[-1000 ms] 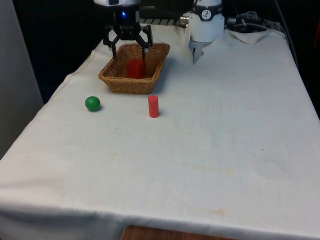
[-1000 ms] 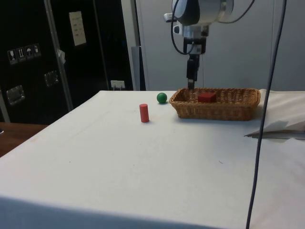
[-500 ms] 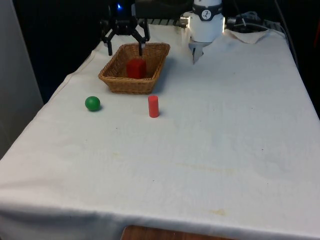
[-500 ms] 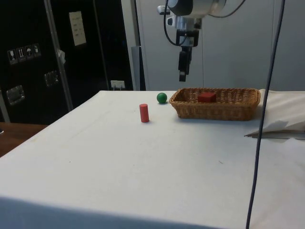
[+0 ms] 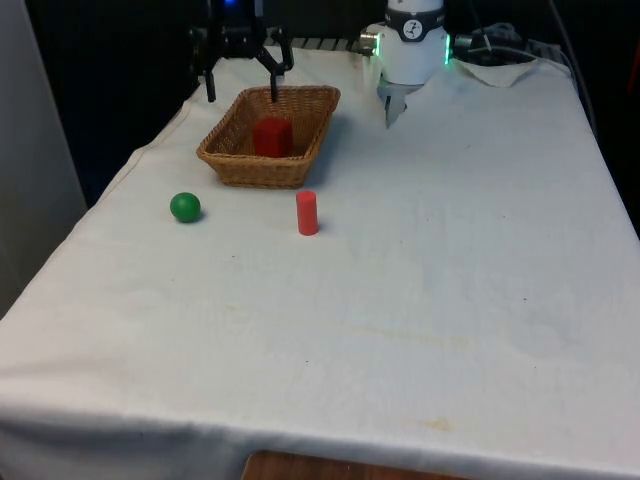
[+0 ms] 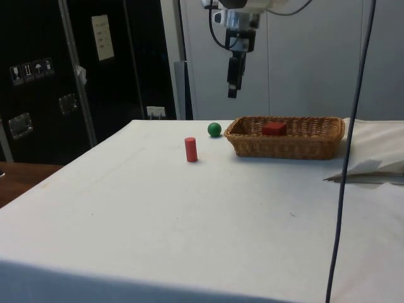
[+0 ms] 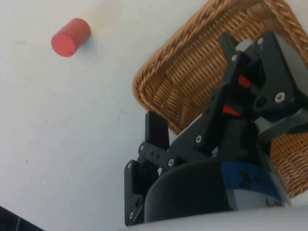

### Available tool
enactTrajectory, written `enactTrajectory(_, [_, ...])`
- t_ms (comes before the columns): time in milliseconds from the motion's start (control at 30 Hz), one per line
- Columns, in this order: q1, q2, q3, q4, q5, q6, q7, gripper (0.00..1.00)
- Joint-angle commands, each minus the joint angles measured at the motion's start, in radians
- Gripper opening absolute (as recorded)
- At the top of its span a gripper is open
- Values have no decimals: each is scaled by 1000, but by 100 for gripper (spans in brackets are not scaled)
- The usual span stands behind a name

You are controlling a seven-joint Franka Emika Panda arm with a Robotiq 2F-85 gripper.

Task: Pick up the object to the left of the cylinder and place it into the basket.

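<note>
White-clothed table [image 5: 420, 280]: basket [image 5: 268, 165], green ball [image 5: 185, 207], red cylinder [image 5: 307, 213].

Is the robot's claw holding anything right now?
No. The gripper is open and empty, up above the basket. The red block lies inside the basket.

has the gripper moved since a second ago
Yes. The gripper has risen out of the basket and shifted toward the front view's left, leaving the red block inside.

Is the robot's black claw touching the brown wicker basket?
Apart. In the side view the black gripper hangs in the air well above the woven wicker basket, with bare wall showing between them; its jaws are open and hold nothing.
</note>
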Motion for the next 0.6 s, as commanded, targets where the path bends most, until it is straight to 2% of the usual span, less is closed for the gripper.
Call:
enactTrajectory(0, [0, -1, -1, 4, -1, -5, 0, 100])
enactTrajectory(33, [6, -2, -17, 21, -37, -27, 26, 100])
enactTrajectory(267, [6, -5, -24, 44, -54, -57, 31, 100])
enactTrajectory(300, [0, -6, -11, 34, -24, -43, 7, 100])
enactTrajectory(333, [6, -7, -24, 47, -59, -61, 33, 100])
enactTrajectory(400, [5, -12, -25, 54, -72, -71, 40, 100])
enactTrajectory(533, [4, -19, -27, 62, -84, -81, 43, 100])
enactTrajectory(567, [-1, -21, -19, 58, -63, -73, 27, 100])
